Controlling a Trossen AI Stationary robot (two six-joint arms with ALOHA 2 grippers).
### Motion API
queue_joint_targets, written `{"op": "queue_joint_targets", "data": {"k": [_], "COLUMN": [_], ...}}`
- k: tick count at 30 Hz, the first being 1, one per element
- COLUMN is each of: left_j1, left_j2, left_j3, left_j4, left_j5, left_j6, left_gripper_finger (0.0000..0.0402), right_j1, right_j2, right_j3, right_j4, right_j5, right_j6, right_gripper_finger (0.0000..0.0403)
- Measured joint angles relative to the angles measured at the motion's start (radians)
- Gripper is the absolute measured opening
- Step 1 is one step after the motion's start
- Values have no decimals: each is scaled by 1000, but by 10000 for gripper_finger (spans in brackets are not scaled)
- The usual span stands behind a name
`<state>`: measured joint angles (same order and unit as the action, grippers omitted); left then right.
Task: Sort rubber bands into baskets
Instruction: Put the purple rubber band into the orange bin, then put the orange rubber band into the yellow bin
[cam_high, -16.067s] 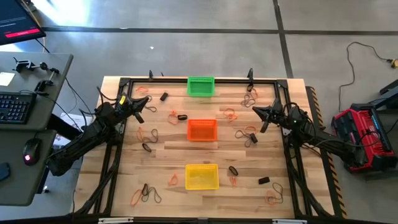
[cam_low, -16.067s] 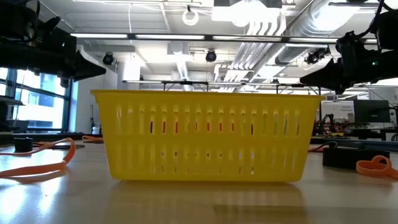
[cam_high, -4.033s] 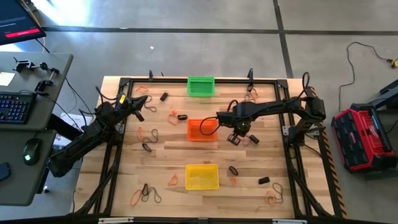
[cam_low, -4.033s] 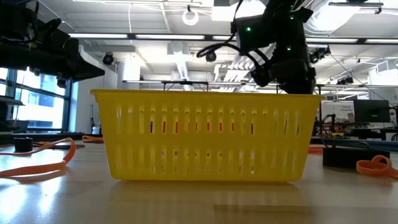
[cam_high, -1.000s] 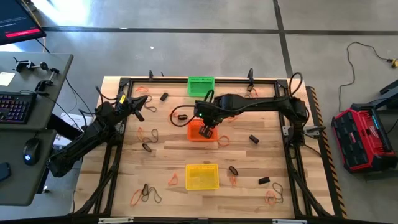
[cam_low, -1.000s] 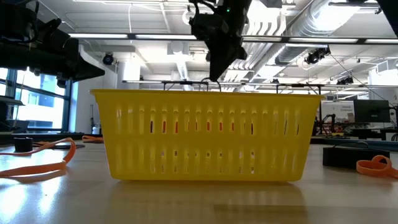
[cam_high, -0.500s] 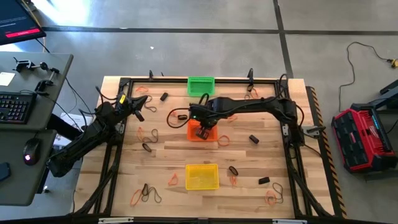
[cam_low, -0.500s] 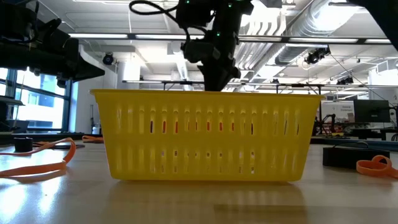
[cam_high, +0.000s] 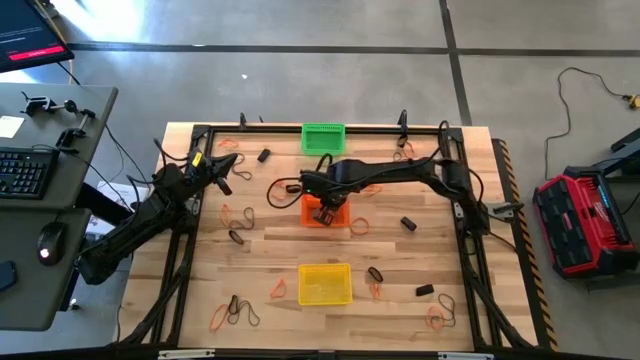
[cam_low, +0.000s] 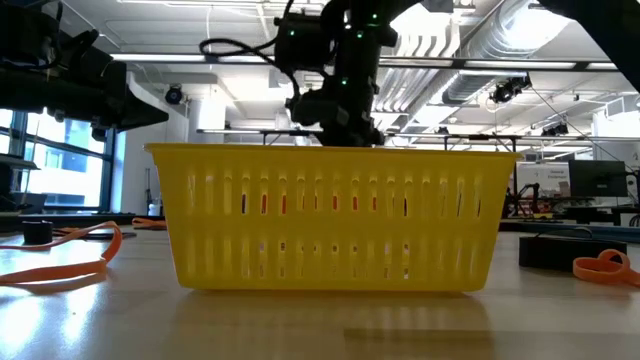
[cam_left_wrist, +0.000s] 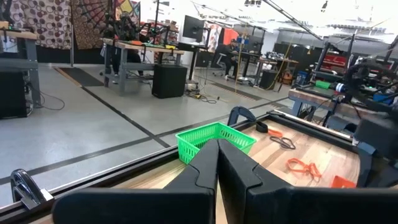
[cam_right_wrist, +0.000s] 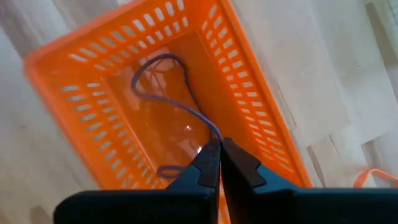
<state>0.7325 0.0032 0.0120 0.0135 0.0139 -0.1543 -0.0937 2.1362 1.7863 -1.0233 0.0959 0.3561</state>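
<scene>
The right gripper (cam_right_wrist: 219, 149) hangs just above the middle of the orange basket (cam_right_wrist: 93, 59), its fingers pressed together on a thin dark band (cam_right_wrist: 186, 106). The loop dangles from the tips down into the basket, its far end resting on the basket floor. Seen from above, the right arm reaches across the counter (cam_high: 260, 250) from the right side, with the gripper (cam_high: 327, 207) over the orange basket (cam_high: 312, 216) at the counter's centre.

The step in hand looks like dropping this band. To do it well, the fingers should open while centred over the basket and low enough that the loop falls inside rather than catching on the rim; a thin band may cling to a finger, so a clear lift afterwards would help.

The left gripper (cam_left_wrist: 217, 163) waits at the counter's left edge, fingers closed on nothing. The green basket (cam_high: 322, 138) sits at the far edge, the yellow basket (cam_high: 325, 283) nearer the front. Orange bands (cam_high: 360, 226) and dark bands (cam_high: 407, 222) lie scattered across the counter, unsorted
</scene>
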Motion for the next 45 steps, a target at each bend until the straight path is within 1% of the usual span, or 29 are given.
{"op": "queue_joint_targets", "data": {"k": [4, 6, 13, 15, 18, 21, 24, 26, 29, 31, 33, 38, 45], "left_j1": [0, 0, 0, 0, 0, 0, 0, 0, 0, 0, 0, 0, 0], "left_j2": [0, 0, 0, 0, 0, 0, 0, 0, 0, 0, 0, 0, 0], "left_j3": [0, 0, 0, 0, 0, 0, 0, 0, 0, 0, 0, 0, 0], "left_j4": [0, 0, 0, 0, 0, 0, 0, 0, 0, 0, 0, 0, 0], "left_j5": [0, 0, 0, 0, 0, 0, 0, 0, 0, 0, 0, 0, 0], "left_j6": [0, 0, 0, 0, 0, 0, 0, 0, 0, 0, 0, 0, 0], "left_gripper_finger": [0, 0, 0, 0, 0, 0, 0, 0, 0, 0, 0, 0, 0], "right_j1": [-1, 0, 0, 0, 0, 2, 9, 17, 29, 30, 27, -18, -95], "right_j2": [13, 13, 13, 13, 13, 13, 7, -4, -30, -53, -80, -166, -235], "right_j3": [0, 0, 0, 0, 0, 0, 0, 0, 0, 0, 0, -1, -1], "right_j4": [1, 1, 2, 2, 1, -7, -17, -23, -56, -95, -129, -178, -249], "right_j5": [-1, -1, -2, -2, -2, -1, -1, 7, 23, 32, 66, 140, 188], "right_j6": [-9, -8, 31, 32, 36, 17, 1, 2, -18, -29, -26, -36, -25], "right_gripper_finger": [9, 26, 111, 126, 132, 128, 108, 83, 26, 9, 11, 3, 0]}}
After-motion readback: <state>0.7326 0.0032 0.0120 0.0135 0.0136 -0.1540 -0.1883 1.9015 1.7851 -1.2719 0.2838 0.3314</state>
